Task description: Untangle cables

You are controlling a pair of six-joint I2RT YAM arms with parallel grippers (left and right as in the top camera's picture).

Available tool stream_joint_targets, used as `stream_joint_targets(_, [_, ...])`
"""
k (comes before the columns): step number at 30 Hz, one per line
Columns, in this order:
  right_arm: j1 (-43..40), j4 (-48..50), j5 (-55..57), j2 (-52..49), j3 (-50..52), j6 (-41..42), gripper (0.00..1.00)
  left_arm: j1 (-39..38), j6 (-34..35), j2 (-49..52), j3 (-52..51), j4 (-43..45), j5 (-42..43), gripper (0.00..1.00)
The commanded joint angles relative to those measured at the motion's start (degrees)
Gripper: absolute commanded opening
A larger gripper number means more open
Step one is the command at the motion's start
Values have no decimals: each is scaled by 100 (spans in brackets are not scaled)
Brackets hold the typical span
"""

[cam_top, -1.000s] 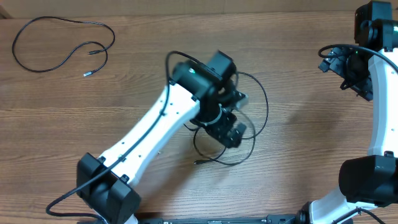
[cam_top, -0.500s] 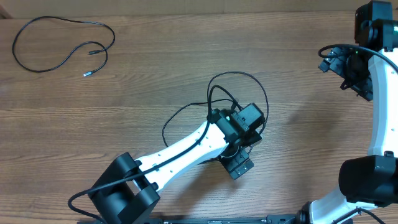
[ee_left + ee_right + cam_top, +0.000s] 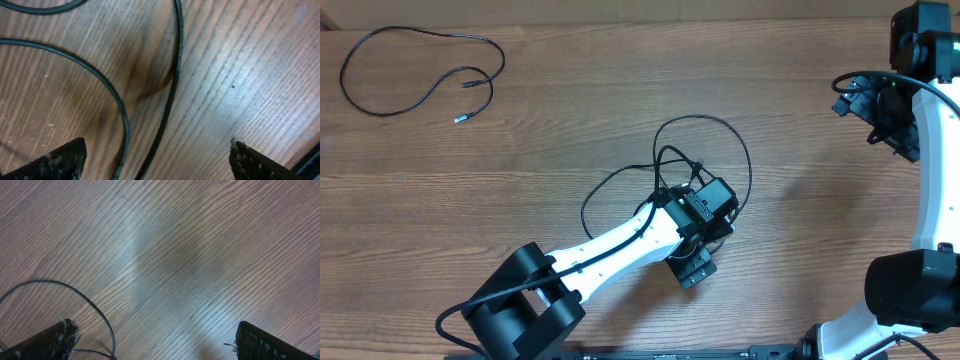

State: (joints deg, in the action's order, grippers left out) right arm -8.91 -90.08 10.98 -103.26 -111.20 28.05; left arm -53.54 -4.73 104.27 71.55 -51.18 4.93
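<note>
Wide open and holding nothing, the left claw hangs over two strands of the cables lying between its tips, while the right claw gapes empty.

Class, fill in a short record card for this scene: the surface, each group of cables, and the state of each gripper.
surface: wooden table
tangled cables: overlapping loops near the table's middle, under the left arm
separate cable: lies alone in the far left corner, in a loose loop
left gripper: open, low over the tangle, strands between its fingers, nothing gripped
right gripper: open, empty, off to the right side
</note>
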Motion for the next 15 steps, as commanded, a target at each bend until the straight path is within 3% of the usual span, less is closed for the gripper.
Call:
stream_joint_targets(1, [-13, 2, 96, 70, -2, -24, 100, -15, -153, 35, -114, 17, 221, 90])
stream_joint_targets(12, [-11, 2, 96, 70, -2, -24, 100, -17, -260, 83, -256, 24, 262, 86])
stream_joint_targets(15, [-13, 2, 96, 70, -2, -24, 100, -17, -260, 166, -256, 22, 352, 81])
